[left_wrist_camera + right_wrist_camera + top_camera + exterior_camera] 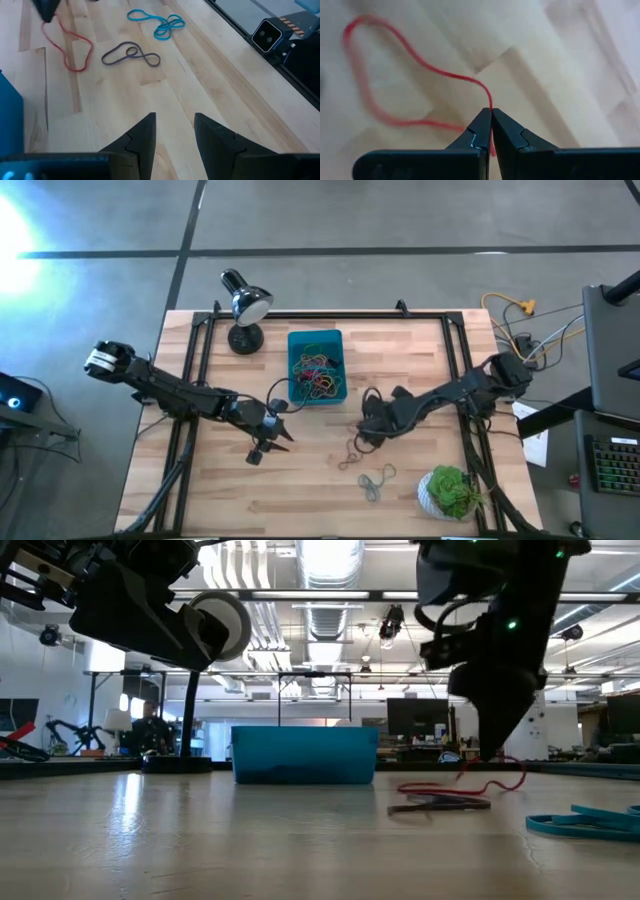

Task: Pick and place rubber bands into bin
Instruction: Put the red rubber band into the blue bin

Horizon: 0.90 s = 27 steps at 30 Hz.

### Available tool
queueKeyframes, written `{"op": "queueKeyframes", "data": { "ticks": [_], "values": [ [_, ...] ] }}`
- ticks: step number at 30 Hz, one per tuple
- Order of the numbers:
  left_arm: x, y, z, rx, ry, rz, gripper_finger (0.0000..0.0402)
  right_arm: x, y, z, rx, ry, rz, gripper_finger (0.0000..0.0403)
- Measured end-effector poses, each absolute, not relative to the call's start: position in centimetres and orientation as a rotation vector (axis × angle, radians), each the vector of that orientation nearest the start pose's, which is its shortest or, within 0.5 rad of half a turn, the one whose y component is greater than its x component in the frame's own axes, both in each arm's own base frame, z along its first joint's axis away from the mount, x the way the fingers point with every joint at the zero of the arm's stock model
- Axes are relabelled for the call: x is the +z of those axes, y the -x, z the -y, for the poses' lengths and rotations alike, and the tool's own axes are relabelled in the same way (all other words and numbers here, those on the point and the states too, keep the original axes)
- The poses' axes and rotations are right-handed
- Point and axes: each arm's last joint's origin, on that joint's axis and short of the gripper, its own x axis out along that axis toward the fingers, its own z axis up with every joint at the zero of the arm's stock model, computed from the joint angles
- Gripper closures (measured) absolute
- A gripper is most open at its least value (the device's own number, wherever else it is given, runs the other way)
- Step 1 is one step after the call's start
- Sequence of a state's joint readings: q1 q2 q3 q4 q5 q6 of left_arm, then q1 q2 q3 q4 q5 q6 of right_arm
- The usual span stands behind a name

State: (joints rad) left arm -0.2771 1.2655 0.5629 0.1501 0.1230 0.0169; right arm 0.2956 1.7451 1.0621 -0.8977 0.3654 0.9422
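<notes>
Red rubber band [415, 60] sits pinched in your clenched right tool [491, 117], trailing onto the surface [320, 490]. Lift straight up, then carry to the bin [315, 340] beyond it. Left tool [174, 131] waits released, empty.

The high view looks straight down from well above, taking in the whole desk [300, 480], both arms and some floor around it; the low view sits at desk height and looks level across the boards to the bin [305, 754] and the room behind; the left wrist view looks forward and down past its own claw [174, 132] at the boards, fairly near; the right wrist view is very close to the desk, its claw [491, 131] filling the bottom; the red band [395, 75] shows in both wrist views and the low view; the bin shows in the high and low views.
</notes>
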Motion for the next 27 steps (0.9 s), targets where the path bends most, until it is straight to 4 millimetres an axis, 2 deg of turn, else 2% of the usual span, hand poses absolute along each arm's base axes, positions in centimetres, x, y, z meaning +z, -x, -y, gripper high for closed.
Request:
{"op": "queueKeyframes", "data": {
  "ticks": [7,18,27],
  "values": [
    [19.2,-23.8,7.1,-0.395,-0.059,-0.552,0.0283,15.5,-28.3,-7.6,-0.700,-0.278,-1.276,0.0389],
    [19.1,-23.8,7.1,-0.394,-0.059,-0.557,0.0283,16.7,-29.4,-7.5,-0.634,-0.213,-1.248,0.0336],
    [19.0,-23.8,7.1,-0.394,-0.059,-0.560,0.0283,16.0,-29.1,-7.4,-0.563,-0.193,-1.303,0.0288]
  ]
}}
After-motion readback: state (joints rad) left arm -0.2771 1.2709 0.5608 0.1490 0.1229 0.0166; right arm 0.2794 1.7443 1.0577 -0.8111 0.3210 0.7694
